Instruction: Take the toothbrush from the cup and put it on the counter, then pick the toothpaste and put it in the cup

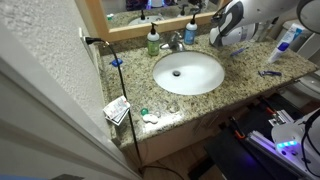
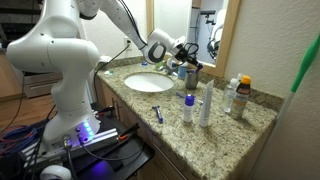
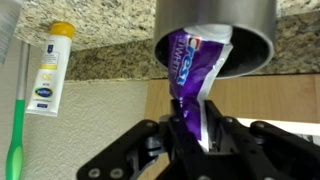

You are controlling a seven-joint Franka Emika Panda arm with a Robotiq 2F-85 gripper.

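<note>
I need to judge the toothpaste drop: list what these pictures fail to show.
- Wrist view: the toothpaste's far end is hidden inside the cup.
- In an exterior view the gripper blocks the cup.
- In an exterior view the cup is too small and dark to read.
- Wrist view: the green handle is cut off by the bottom edge.

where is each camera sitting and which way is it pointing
Exterior view: high by a wall, looking down on the counter and sink; the arm enters top right.
Exterior view: at the counter's end, looking along it; the robot's white body fills the left.
Wrist view: on the wrist, facing the cup mouth; the claw grips the toothpaste.
Shared: both exterior views show the sink and arm.
</note>
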